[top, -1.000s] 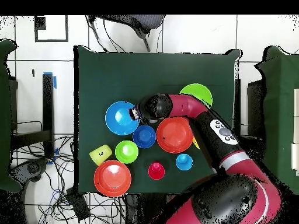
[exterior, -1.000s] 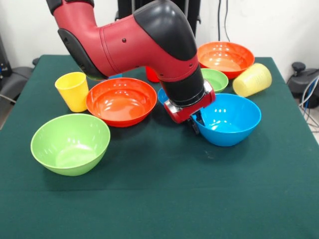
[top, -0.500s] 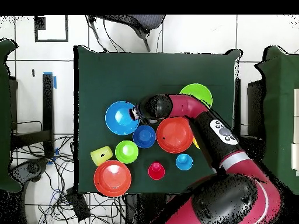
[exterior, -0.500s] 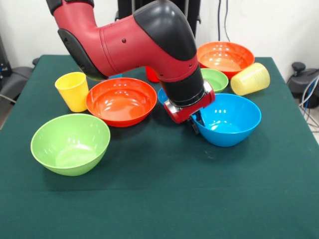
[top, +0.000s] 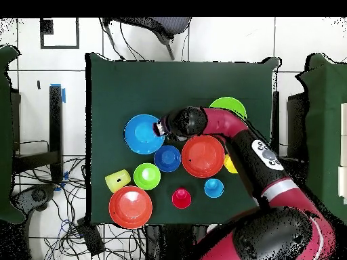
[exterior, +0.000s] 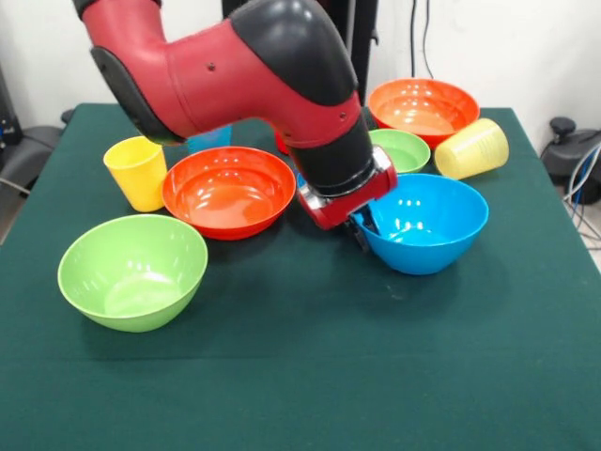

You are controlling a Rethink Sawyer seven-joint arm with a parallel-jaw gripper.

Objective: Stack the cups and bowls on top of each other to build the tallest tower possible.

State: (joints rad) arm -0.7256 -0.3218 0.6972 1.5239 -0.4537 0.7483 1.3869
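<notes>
My gripper is shut on the near-left rim of the big blue bowl, which hangs slightly tilted just above the cloth. An orange-red bowl sits left of it, with the big green bowl nearer the front. The other orange-red bowl and the small green bowl stand behind. The small dark blue bowl is hidden under the arm in the front view. The cups are single: yellow, light blue, red, and ribbed pale yellow on its side. No tower is in view.
The green tablecloth covers the table, and its front half holds only the big green bowl. My red arm reaches across the table's middle over the orange-red bowl. Cables and chairs lie beyond the table edges.
The arm has risen and shifted a little left, and the big blue bowl has come up and moved with it. The pale yellow cup rolled slightly earlier and now rests still.
</notes>
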